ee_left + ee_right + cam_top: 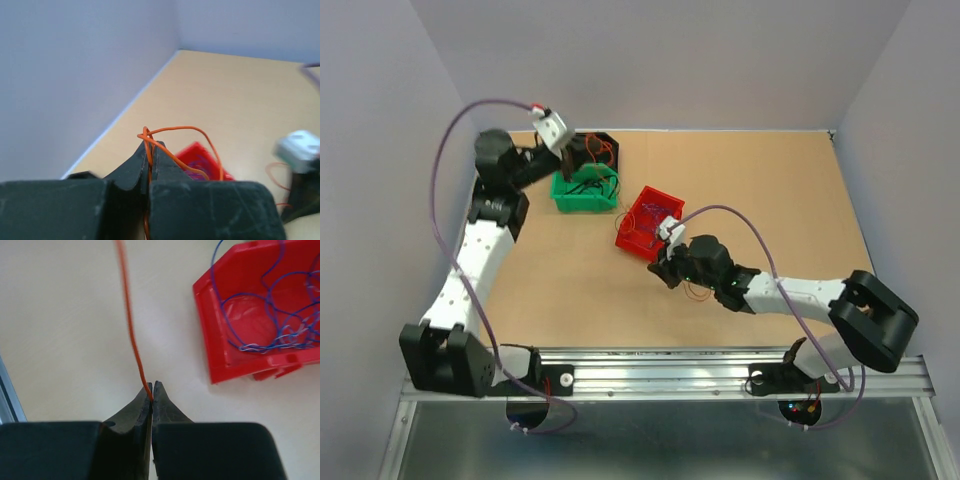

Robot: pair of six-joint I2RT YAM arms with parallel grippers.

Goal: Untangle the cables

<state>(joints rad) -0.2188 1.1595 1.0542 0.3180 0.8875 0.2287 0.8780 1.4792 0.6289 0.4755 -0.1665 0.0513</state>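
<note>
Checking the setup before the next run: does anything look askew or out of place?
The red bin sits skewed, turned at an angle to the table edge, unlike the green bin, which lies square. One loop of its blue wires pokes out over the rim. Nothing looks damaged.

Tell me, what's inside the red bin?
Thin blue cables lie looped and tangled inside the red bin. Nothing else shows on its floor. From above, the right arm covers one corner, so that bit is hidden.
</note>
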